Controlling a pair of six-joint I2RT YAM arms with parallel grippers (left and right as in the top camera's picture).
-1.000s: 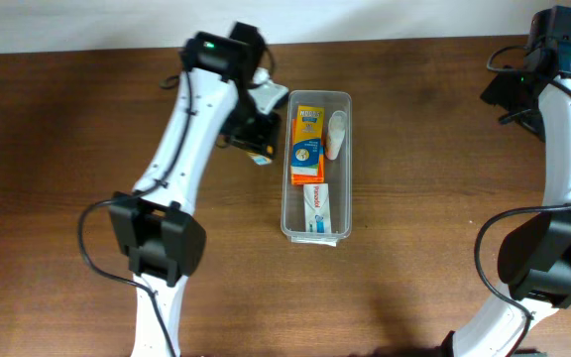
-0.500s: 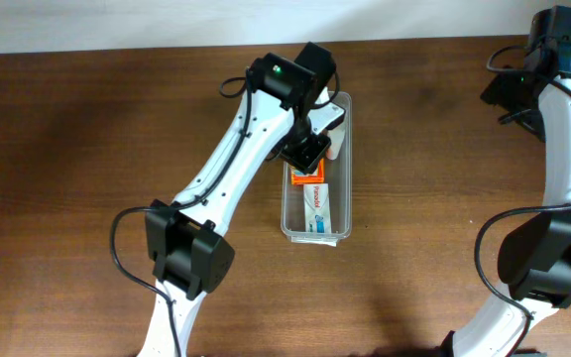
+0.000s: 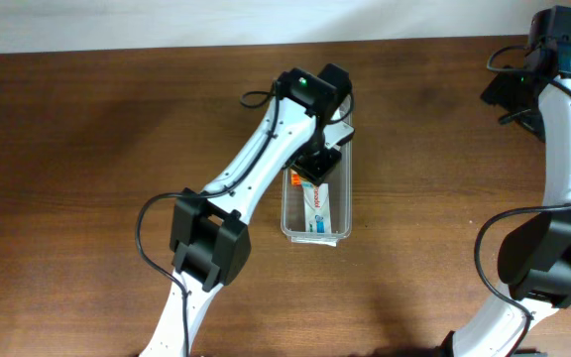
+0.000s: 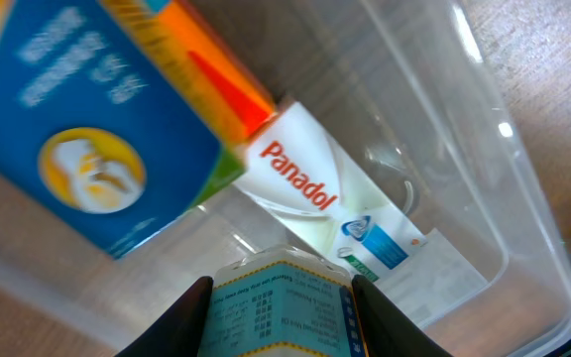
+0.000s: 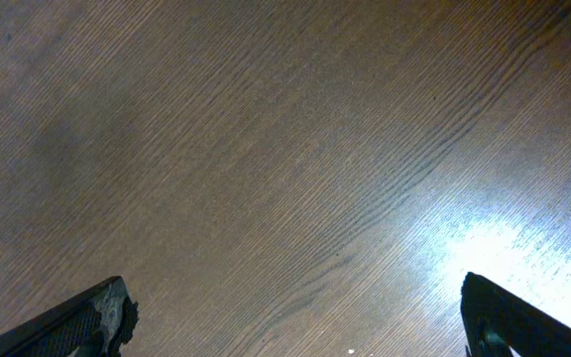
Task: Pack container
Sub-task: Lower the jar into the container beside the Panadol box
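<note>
The container sits about mid-table, a bit toward the far edge. Its long axis runs straight away from the robot, one short end facing the far edge and the other facing the near side, open top up. The left arm reaches across and covers the far half of it, so that end is mostly hidden from overhead. The left gripper hangs over the middle of the bin with its jaws pinched on a small printed bottle, blue and white on the face you can see. Right below it lies an orange and blue box, and butted up against that, filling the near end, is a white Panadol box lying flat along the bin's length. There's a strip of bare bin floor between the Panadol box and the right long wall. The right gripper is well off by the far right corner, jaws spread wide over plain wood, holding nothing.
</note>
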